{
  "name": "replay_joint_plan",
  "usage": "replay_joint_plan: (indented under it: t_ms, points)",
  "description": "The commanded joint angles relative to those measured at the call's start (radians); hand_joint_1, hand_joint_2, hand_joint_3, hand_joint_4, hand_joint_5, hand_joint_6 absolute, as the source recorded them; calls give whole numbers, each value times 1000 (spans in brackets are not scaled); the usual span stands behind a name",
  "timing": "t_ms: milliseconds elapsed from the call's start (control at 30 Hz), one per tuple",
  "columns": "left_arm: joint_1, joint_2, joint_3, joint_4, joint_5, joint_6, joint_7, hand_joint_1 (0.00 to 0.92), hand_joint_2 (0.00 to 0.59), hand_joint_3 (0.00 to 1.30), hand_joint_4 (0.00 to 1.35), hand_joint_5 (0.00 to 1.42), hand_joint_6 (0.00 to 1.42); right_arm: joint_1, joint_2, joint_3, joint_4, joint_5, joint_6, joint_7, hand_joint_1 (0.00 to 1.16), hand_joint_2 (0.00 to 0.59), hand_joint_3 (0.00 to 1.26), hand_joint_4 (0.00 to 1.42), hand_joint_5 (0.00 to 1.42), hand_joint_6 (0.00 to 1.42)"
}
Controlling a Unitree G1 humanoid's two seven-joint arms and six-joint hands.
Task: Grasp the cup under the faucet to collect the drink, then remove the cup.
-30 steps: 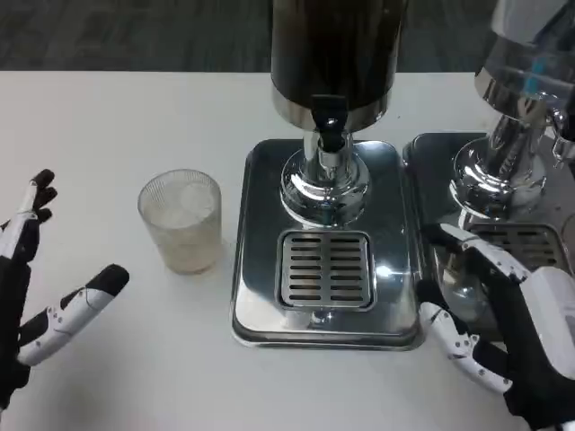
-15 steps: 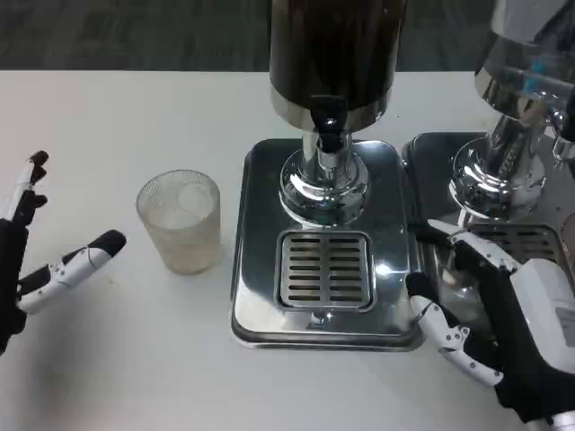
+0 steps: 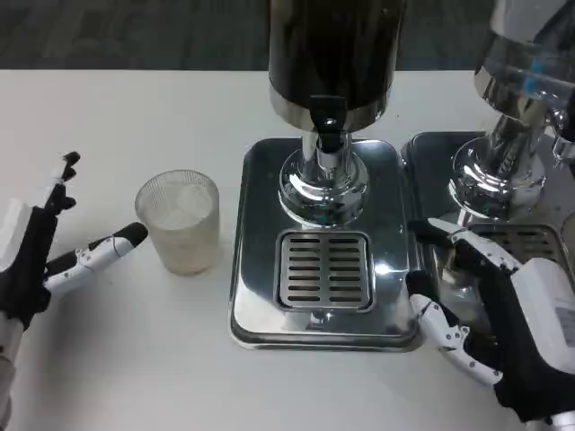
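With the left hand (image 3: 40,260) spread open and empty beside the cup (image 3: 178,221), a hasty close could tip it before it reaches the faucet (image 3: 328,135)

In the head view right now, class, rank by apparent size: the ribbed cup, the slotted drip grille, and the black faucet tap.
1. Drip grille, largest.
2. Ribbed cup, slightly smaller in area; close enough to be unsure.
3. Black faucet tap, clearly smallest.

left hand (image 3: 40,260): fingers spread, empty | right hand (image 3: 503,314): fingers apart, empty
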Motion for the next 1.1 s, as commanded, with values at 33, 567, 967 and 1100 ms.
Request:
replay_joint_plan:
  t_ms: [33, 567, 967, 1100]
  points:
    - [-36, -11, -19, 43, -11, -25, 9, 144, 26, 70, 105, 248, 208, 15, -14, -12, -10, 17, -4, 1, 268, 419, 326, 348, 332, 444]
    - [-131, -5, -80, 174, -51, -170, -145, 104, 6, 41, 63, 213, 188, 43, -22, -33, -41, 32, 6, 10, 267, 419, 326, 353, 340, 446]
    - [-166, 9, -102, 214, -30, -160, -166, 97, 0, 24, 62, 203, 185, 51, -3, -24, -70, 12, 29, 6, 273, 427, 326, 352, 342, 446]
    - [-178, 9, -113, 222, -26, -139, -156, 127, 4, 30, 80, 225, 192, 67, 1, -24, -77, 8, 31, 3, 274, 428, 330, 353, 344, 447]
